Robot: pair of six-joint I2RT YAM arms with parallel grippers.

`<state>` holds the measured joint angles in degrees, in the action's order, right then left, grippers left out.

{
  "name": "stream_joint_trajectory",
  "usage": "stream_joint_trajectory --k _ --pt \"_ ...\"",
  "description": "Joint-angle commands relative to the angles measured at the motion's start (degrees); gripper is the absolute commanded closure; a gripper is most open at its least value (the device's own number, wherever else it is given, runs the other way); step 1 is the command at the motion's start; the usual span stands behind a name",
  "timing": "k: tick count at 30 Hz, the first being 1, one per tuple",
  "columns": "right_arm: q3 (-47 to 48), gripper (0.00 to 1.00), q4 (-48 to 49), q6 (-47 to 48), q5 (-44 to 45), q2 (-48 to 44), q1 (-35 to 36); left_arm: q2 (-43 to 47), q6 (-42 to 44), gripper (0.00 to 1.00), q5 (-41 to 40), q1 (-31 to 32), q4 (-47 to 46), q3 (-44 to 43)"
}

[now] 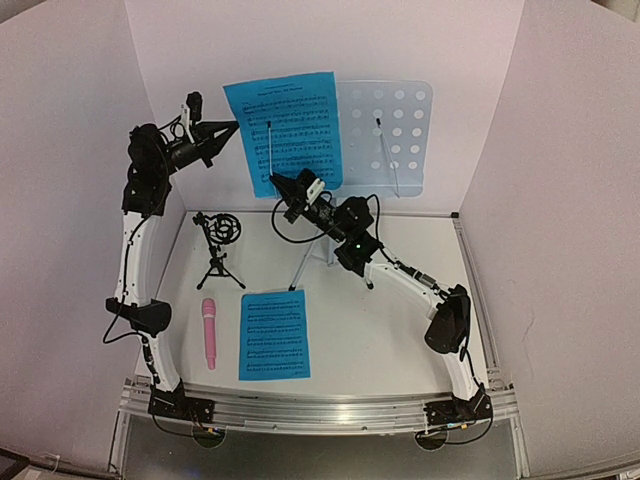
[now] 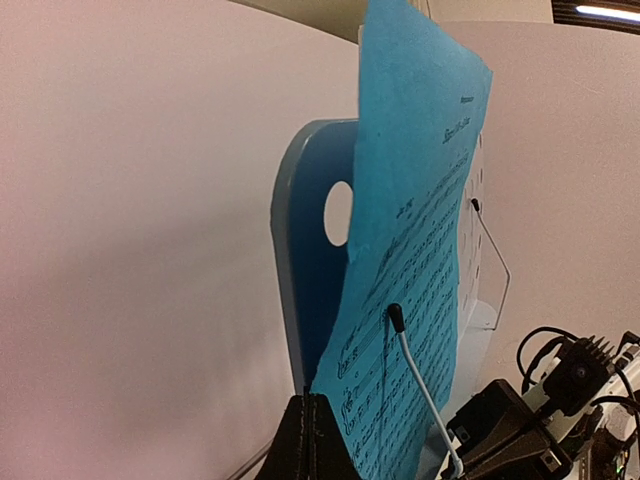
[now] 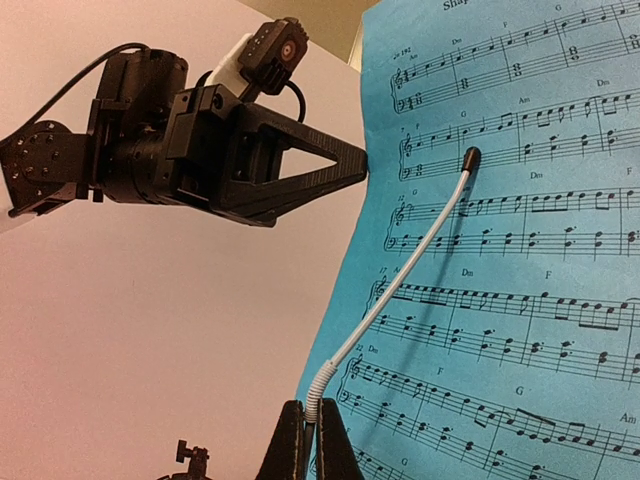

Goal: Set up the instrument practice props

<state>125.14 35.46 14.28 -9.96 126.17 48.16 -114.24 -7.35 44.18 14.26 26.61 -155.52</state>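
Along the far edge of the tabletop (image 1: 400,330), flimsy sheet music (image 1: 295,110) leans on the music stand (image 1: 400,110), probably best held by its margin, which the left gripper (image 1: 232,126) pinches in its jaws; the right gripper (image 1: 280,183) has its jaws pressed together.

The music stand (image 1: 395,130) is set at the rear middle of the table (image 1: 390,330), close to the back wall. One sheet of music (image 1: 285,125) is stood upright against the stand's left half, overhanging its left edge and top. A wire retainer (image 3: 420,250) is laid across the front of this sheet. The left gripper (image 1: 235,125) is placed at the sheet's left edge, and the right gripper (image 1: 275,180) at its lower edge by the wire's base. The small tripod (image 1: 218,250) is stood left of and in front of the stand. The microphone (image 1: 210,333) is laid lengthwise in front of the tripod. A second sheet (image 1: 273,335) is laid flat just right of the microphone, not touching it.
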Motion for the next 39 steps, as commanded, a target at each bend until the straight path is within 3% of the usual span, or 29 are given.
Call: stream_joint_trajectory --k 1,13,19,25,30,36,39 --pt "3.00 1.00 3.47 1.97 -1.58 -2.07 0.16 -0.21 1.16 1.00 -1.65 0.09 -2.27 -0.51" --pt "3.09 1.00 3.47 1.82 -1.20 -1.72 0.15 -1.36 2.32 1.00 -5.73 0.26 -5.71 -1.34" --pt "2.60 1.00 3.47 1.94 -0.98 -2.00 0.12 -1.14 0.98 1.00 -1.30 0.24 -2.50 -2.22" --pt "1.38 1.00 3.55 2.16 -0.37 -2.63 0.16 1.53 0.87 0.75 -0.58 -2.62 0.71 -0.73" --pt "1.82 1.00 4.14 2.09 1.38 -2.18 0.16 5.52 4.76 0.55 4.50 -2.93 5.24 5.76" --pt "2.05 1.00 5.34 1.76 2.04 -1.85 0.15 6.24 4.64 0.42 10.52 -2.71 3.60 8.28" --pt "2.89 1.00 5.37 1.25 1.61 -1.43 0.14 6.18 4.51 0.41 11.19 -1.80 3.13 9.81"
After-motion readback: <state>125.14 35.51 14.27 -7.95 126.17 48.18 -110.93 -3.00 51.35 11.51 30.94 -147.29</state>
